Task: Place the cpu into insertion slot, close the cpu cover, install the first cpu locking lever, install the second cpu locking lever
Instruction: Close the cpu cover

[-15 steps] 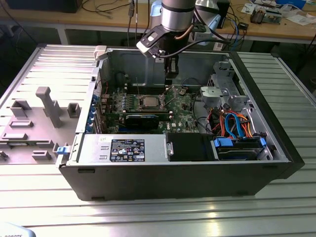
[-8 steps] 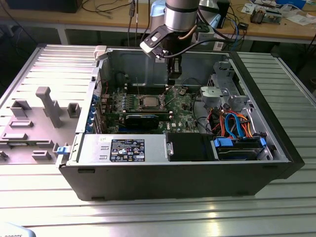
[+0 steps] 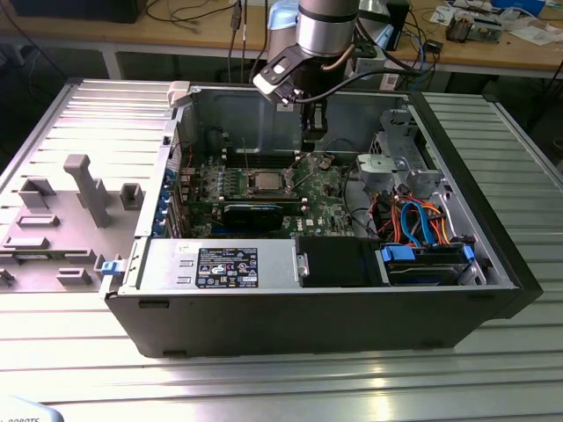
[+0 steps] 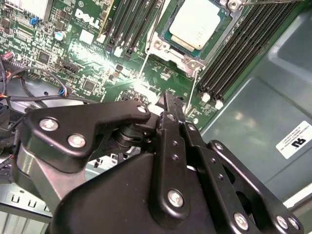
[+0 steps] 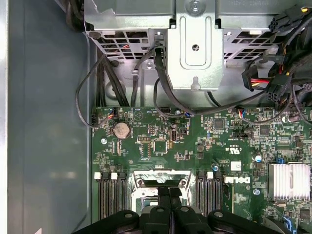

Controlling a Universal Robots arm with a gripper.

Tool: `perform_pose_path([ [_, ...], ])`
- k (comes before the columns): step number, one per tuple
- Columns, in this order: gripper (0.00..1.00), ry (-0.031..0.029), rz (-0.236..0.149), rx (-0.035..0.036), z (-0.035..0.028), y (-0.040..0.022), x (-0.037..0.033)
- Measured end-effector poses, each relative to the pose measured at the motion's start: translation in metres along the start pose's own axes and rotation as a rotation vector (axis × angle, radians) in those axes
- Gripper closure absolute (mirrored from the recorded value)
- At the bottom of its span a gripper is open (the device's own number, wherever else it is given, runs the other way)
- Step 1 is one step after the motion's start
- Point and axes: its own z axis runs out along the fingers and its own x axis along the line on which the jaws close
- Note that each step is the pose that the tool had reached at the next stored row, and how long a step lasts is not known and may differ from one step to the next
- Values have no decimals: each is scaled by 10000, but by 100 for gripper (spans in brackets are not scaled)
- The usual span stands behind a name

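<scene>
One cpu (image 4: 197, 23) in the insertion slot (image 4: 165, 48), in the second wrist view

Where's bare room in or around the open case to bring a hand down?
Free: the bare grey metal panel bordering the long black memory slots, and the ribbed metal table in front of the black computer case. Crowded: the orange and blue cable bundle beside the silver drive cage.

White lettering (image 5: 235, 180) stood on the green circuit board (image 5: 161, 126); a white sticker (image 4: 296, 139) on the case wall (image 4: 253, 97); a dark label (image 3: 227, 266), unreadable, on the silver box (image 3: 167, 264).
</scene>
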Motion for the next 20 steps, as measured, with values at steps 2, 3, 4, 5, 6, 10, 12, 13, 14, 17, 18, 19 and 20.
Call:
perform_pose_path([
  [2,89,0,-2,0,0,6,0],
  [3,89,1,-1,0,0,9,0],
  [4,89,0,-1,1,0,15,0],
  [5,89,0,0,0,0,22,0],
  [6,89,0,0,0,0,26,0],
  [10,89,-3,1,0,0,36,0],
  [12,89,-4,1,0,1,37,0],
  [13,89,-5,-2,0,1,43,0],
  [14,89,-5,-1,0,1,46,0],
  [17,89,-8,0,0,1,64,0],
  [18,89,-9,0,0,1,75,0],
  [19,89,-9,0,1,2,82,0],
  [20,89,-10,0,0,2,91,0],
])
